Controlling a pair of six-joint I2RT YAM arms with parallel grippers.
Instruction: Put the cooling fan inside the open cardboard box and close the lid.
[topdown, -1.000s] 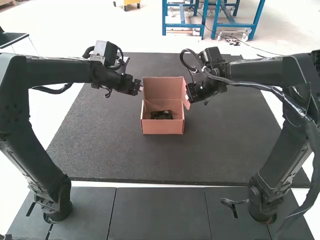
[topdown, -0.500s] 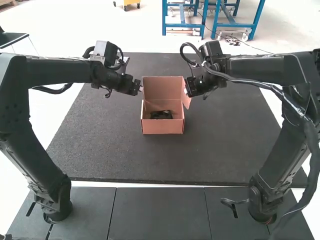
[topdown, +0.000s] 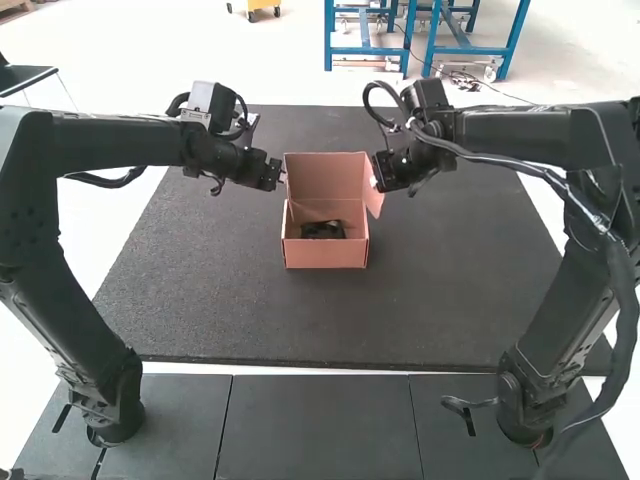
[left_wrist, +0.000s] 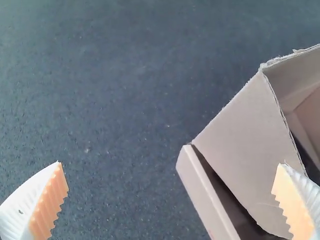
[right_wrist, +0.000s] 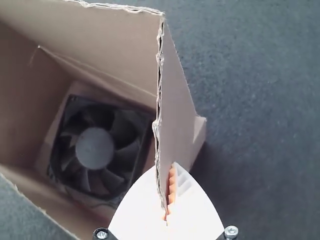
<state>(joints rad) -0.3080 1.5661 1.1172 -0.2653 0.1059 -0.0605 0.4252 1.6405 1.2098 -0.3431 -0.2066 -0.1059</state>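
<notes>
The open brown cardboard box (topdown: 325, 245) stands at the middle of a dark grey rubber mat (topdown: 200, 280), with its lid flap (topdown: 322, 175) upright at the box's far side. The black square cooling fan (right_wrist: 97, 145) lies flat on the box's floor. The right jaws are pinched on the top edge of the box's right side flap (right_wrist: 175, 125), which stands between them and the fan. The left jaws are spread wide just outside the box's left side flap (left_wrist: 245, 145), holding nothing; one orange-padded finger (left_wrist: 292, 200) is at that flap, contact unclear
</notes>
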